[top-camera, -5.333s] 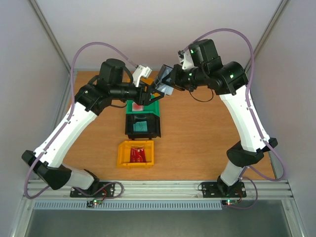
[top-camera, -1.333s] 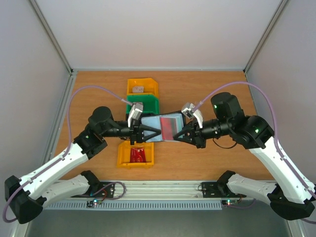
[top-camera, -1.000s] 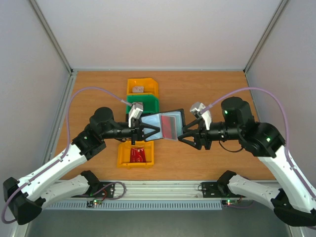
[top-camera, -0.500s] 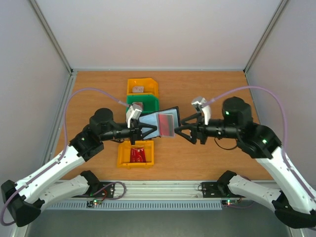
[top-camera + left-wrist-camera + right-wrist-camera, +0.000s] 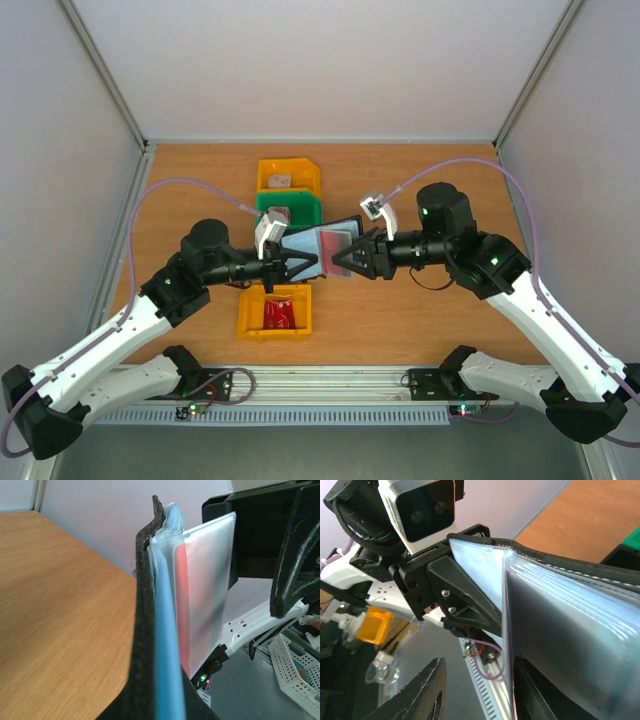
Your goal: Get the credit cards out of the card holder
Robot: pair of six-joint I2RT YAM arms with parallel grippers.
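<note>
1. Compared with half a second earlier, the right gripper (image 5: 350,258) has moved in from the right and now reaches the free edge of the card holder (image 5: 312,248). The holder hangs open in the air; seen from above, it sits between the green bin (image 5: 290,203) and the near yellow bin (image 5: 248,318).
2. The left gripper (image 5: 292,262) pinches the holder's black cover tightly at its left edge.
3. The right gripper's fingers (image 5: 431,690) stand apart, one on either side of a clear pocket leaf (image 5: 506,630), which lies against one finger only.
4. A red card (image 5: 192,605) shows through the pockets, still inside the holder.
5. A crinkled red packet (image 5: 282,315) lies in the near yellow bin.
</note>
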